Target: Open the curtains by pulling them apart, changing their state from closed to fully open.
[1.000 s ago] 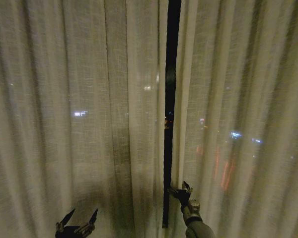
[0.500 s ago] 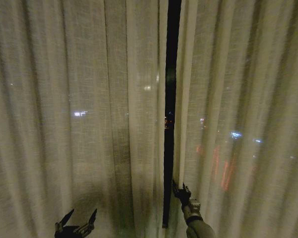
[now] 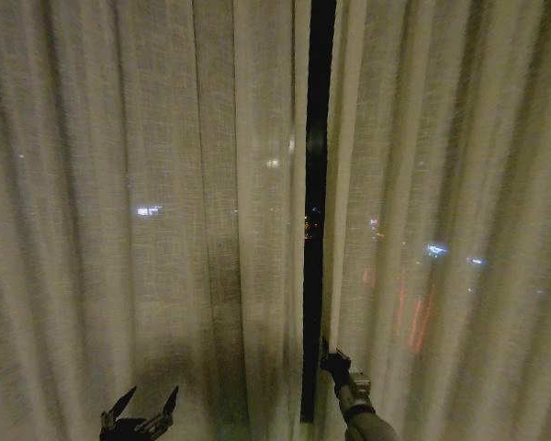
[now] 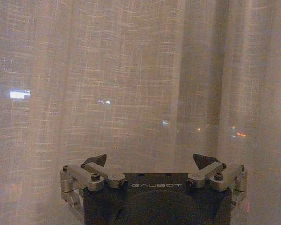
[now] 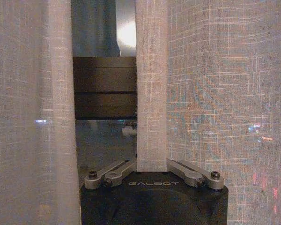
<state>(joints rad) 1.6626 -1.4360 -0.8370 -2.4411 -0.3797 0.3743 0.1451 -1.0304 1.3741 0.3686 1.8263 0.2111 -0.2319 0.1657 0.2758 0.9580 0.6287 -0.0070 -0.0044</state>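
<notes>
Curtains [image 3: 165,202] hang as 2 sheer cream panels across the whole head view, pleats and long axis running vertical. Only a narrow dark gap [image 3: 316,184] splits them right of centre, so I'd judge the task barely started. Right gripper [image 3: 329,354] sits low at the inner edge of the right-hand panel [image 3: 441,184], touching it; that's the edge to hold if the panel is to be dragged right. Left gripper [image 3: 145,401] is low on the left, in front of the left-hand panel [image 3: 119,138], fingers spread, holding nothing.

Left wrist view: left gripper [image 4: 150,161] faces the fabric [image 4: 107,70] square on, fingertips [image 4: 97,160] wide apart, no cloth between them. Looks staged to take its own panel later.

Right wrist view: right gripper [image 5: 151,165] has its fingers [image 5: 116,169] closed onto a vertical fold [image 5: 151,84] of the panel's edge, the fold rising straight out of the grip. Dark window frame [image 5: 104,89] shows through the gap beside it. Grip is on the hem strip, not mid-panel, so a sideways pull should carry the whole panel.
</notes>
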